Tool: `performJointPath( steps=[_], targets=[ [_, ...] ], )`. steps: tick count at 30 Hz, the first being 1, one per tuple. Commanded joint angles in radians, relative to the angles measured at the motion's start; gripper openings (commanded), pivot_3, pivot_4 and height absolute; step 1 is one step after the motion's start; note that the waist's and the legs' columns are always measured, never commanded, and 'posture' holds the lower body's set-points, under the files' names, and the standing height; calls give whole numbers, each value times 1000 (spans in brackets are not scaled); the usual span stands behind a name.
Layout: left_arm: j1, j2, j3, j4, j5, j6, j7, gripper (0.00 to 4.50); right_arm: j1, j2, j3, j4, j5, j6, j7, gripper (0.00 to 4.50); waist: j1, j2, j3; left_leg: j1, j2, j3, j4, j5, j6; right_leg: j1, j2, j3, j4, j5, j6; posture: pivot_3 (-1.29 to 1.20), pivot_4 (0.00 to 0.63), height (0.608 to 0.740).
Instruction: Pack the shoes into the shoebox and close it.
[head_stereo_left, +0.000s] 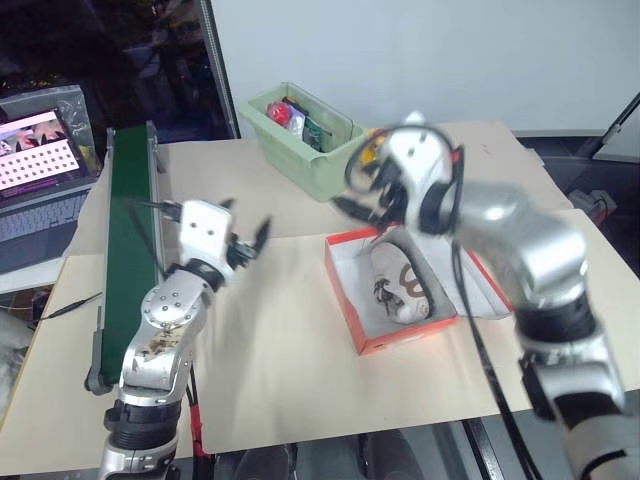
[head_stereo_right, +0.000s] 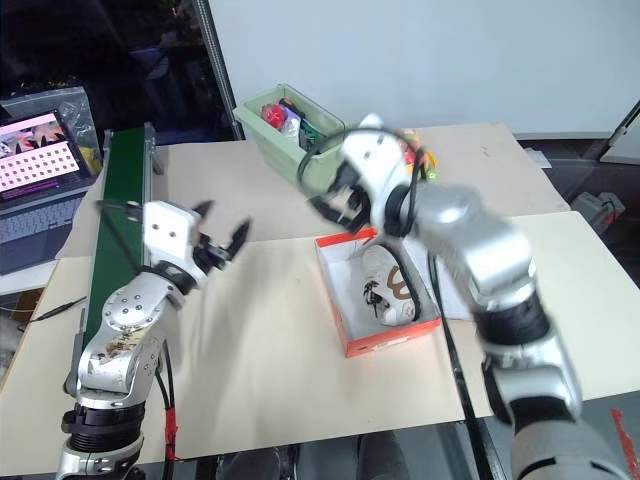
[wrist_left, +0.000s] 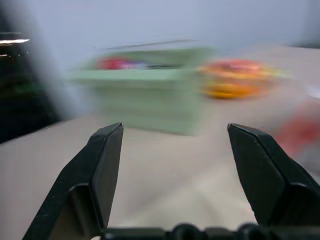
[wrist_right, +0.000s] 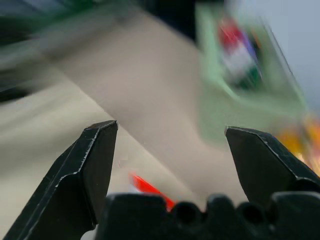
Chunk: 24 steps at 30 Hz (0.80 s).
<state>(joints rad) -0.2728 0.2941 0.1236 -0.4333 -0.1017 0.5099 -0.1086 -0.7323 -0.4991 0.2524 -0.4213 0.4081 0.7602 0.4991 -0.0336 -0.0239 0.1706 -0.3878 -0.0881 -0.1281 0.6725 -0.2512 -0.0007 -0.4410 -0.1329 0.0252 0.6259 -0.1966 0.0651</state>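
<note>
The shoebox (head_stereo_left: 372, 318) is a red-orange carton, white inside, standing open on the beige table. An off-white shoe (head_stereo_left: 402, 287) with dark laces lies inside it; my right arm covers part of the box, so I cannot tell whether a second shoe is there. A red strip (head_stereo_left: 492, 288) shows to the box's right under that arm. My right gripper (head_stereo_left: 360, 208) hangs open and empty above the box's far left corner. My left gripper (head_stereo_left: 253, 242) is open and empty, raised above the table to the left of the box. Both wrist views show spread fingers (wrist_left: 106, 165) (wrist_right: 97, 160) holding nothing.
A pale green bin (head_stereo_left: 300, 135) with colourful items stands behind the box, with an orange object (wrist_left: 235, 80) beside it. A dark green conveyor belt (head_stereo_left: 130, 240) runs along the left edge. A laptop (head_stereo_left: 35, 150) sits at far left. Bare table (head_stereo_left: 290, 370) lies in front.
</note>
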Motion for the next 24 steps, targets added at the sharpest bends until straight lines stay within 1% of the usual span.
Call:
performJointPath(
  steps=[1,3,5,7,9,13,18,24],
  targets=[
    [74,-73,107,-86,84,80,189,3550,122,45,23,-63,-99,-198,-34,4086,0,-1,-1,0,0,-1,1,0,0,0,0,0,0,0,0,0,150,740],
    [120,-69,101,-100,125,85,202,3550,174,92,1,-27,-110,-232,-67,4086,3,-1,-1,1,-1,-3,3,-1,0,1,0,2,0,0,0,0,150,740],
    [148,-76,124,-86,135,68,220,4038,216,111,13,5,-148,-282,-77,4500,12,-1,-1,3,-1,-2,3,-1,0,2,0,3,0,1,-1,0,150,740],
    [161,-76,150,-50,119,49,211,4393,258,120,29,18,-128,-293,-29,4500,19,-1,-1,6,-1,0,3,-1,-1,4,1,3,0,2,-2,0,150,740],
    [165,-56,174,-2,120,33,203,4393,289,103,75,63,-173,-343,14,4500,22,-1,-1,8,0,1,3,-1,-1,6,2,3,0,2,-2,0,150,740],
    [127,-52,242,52,103,30,225,4393,303,122,74,92,-169,-399,70,4500,18,-1,-1,12,0,2,3,-1,-1,10,2,3,-1,2,-2,0,150,740],
    [95,-46,276,96,94,29,229,4393,315,126,70,100,-172,-422,112,4500,18,-1,-1,13,0,2,3,-2,-1,10,2,3,-1,2,-2,0,150,740],
    [76,-58,311,114,84,82,252,4393,324,139,58,109,-171,-445,135,4500,18,-2,-1,13,0,0,3,-2,-2,10,2,3,-2,2,-2,0,150,740]
  ],
)
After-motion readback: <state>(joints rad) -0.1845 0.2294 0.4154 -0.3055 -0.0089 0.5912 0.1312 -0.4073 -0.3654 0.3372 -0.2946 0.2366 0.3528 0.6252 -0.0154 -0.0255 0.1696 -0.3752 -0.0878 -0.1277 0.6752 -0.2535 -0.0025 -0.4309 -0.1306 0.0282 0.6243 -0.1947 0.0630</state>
